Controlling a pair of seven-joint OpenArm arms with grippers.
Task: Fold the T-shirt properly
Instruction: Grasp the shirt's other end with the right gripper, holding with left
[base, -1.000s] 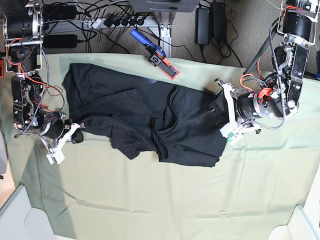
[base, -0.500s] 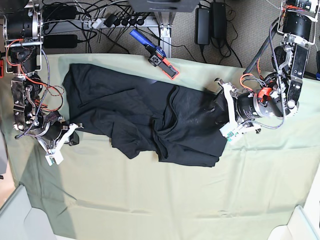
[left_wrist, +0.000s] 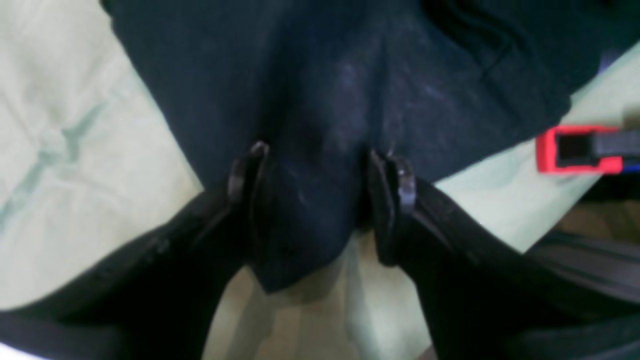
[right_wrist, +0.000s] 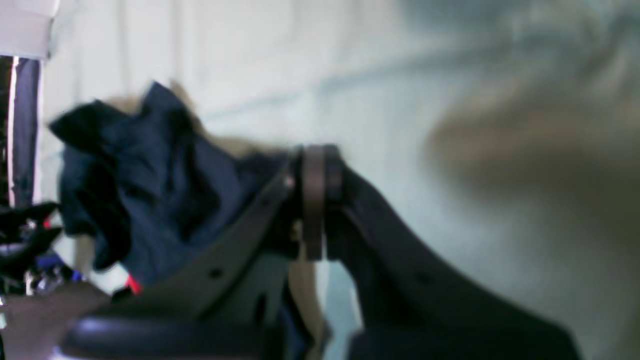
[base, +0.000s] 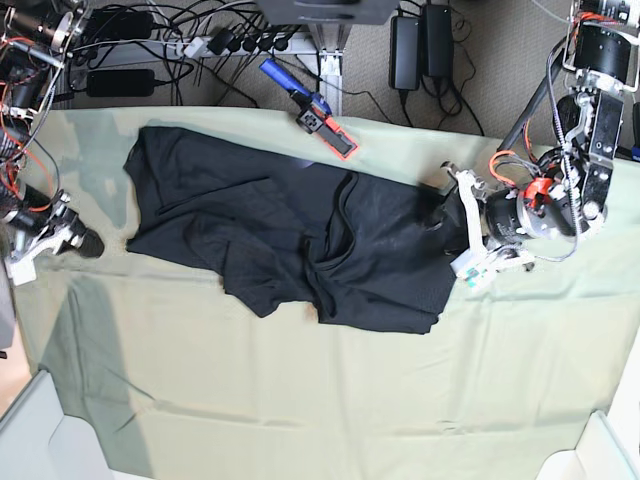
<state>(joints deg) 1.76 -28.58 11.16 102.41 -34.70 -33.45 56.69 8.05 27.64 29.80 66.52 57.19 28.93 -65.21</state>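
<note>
T-shirt (base: 300, 240) edge between parted left fingers (left_wrist: 247, 170) — seemingly ungripped

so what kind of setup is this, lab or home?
Likely a lab bench: a pale green cloth over the table under the T-shirt, a power strip and adapters behind.

One T-shirt (base: 300, 240), one green cloth (base: 300, 400), two pincers.
</note>
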